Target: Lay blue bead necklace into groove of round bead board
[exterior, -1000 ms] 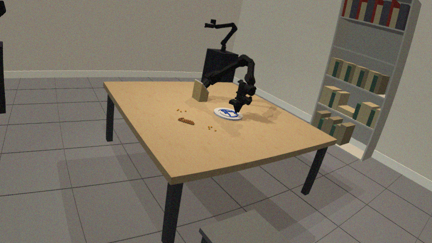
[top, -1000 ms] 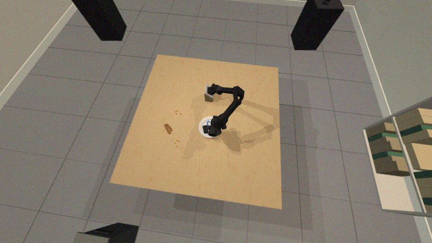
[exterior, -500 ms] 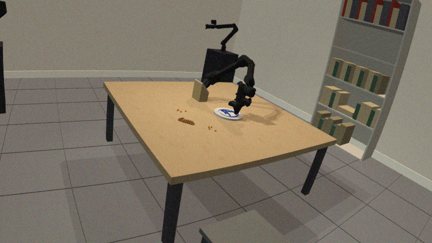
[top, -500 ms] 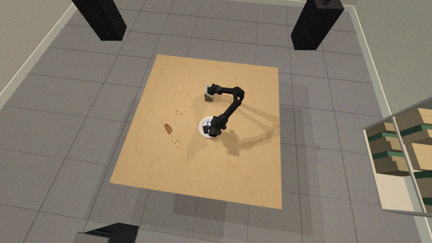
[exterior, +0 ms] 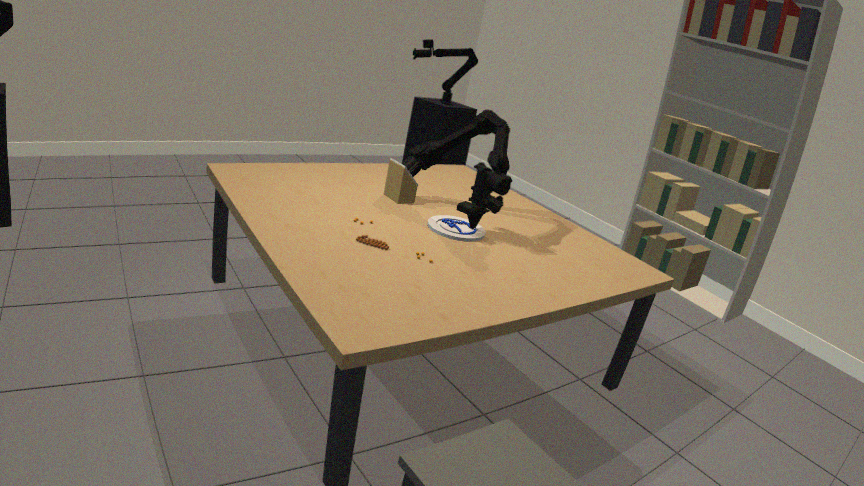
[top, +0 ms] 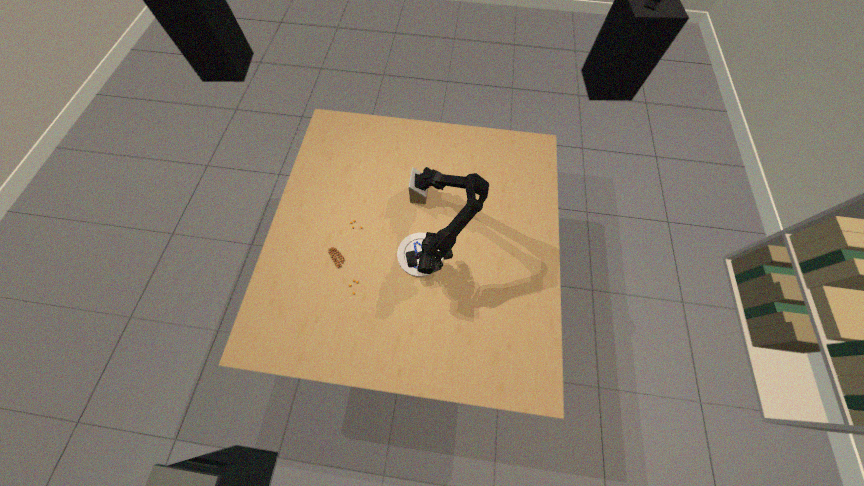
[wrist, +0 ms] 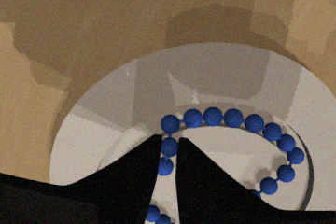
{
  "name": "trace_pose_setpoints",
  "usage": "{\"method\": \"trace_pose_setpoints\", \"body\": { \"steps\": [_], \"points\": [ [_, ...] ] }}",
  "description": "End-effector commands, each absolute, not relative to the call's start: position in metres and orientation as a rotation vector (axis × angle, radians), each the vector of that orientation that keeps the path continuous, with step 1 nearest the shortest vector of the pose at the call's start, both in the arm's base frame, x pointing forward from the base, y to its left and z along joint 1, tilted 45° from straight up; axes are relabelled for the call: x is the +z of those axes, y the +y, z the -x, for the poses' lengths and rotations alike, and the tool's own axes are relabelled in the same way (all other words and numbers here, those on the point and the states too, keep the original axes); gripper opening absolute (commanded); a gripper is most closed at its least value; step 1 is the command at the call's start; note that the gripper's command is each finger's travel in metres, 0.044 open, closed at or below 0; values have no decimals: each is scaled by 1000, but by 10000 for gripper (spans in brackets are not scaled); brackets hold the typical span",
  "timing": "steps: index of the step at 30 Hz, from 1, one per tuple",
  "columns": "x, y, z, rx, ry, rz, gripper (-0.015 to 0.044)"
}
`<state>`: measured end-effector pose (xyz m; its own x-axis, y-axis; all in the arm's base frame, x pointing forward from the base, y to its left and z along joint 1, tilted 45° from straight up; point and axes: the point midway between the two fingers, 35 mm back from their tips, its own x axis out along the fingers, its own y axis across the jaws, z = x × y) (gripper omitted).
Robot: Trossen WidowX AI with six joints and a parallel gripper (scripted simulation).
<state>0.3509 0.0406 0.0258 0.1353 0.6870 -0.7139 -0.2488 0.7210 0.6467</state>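
So the gripper [wrist: 167, 161] is down on the round bead board [wrist: 106, 117], tips nearly on its face, and it's pinching the blue bead necklace [wrist: 213, 117] right where the strand bends. In the wrist view you can see a bead or two squeezed in the narrow slot between the two black fingers, so I'd call that clenched on the strand, not just closed on air.

Why there? My guess is that the far arc of the necklace already follows the dark groove [wrist: 306, 191] on the board's right side, while the stretch running down between the fingers cuts across the board's inside instead of following the ring. Grabbing at the bend lets the arm drag that stray part outward to the groove.

Room-wise it's pretty easy. The board sits near the middle of the table [top: 446, 379], well in from every edge. The tan block [exterior: 399, 182] at the arm's base is well behind the board. The brown bead strand [exterior: 372, 242] and the scattered orange beads [exterior: 423, 256] are off to one side, well apart from the board, so short nudges over it shouldn't touch them. The real limit is the board's own rim: pull too far and beads could spill onto the wood.
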Motion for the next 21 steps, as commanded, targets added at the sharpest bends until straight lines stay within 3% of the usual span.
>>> {"method": "trace_pose_setpoints", "body": {
  "steps": [1,21],
  "points": [
    [26,40,-351,707,1263,-420,0],
    [29,38,-350,707,1266,-424,0]
  ]
}}
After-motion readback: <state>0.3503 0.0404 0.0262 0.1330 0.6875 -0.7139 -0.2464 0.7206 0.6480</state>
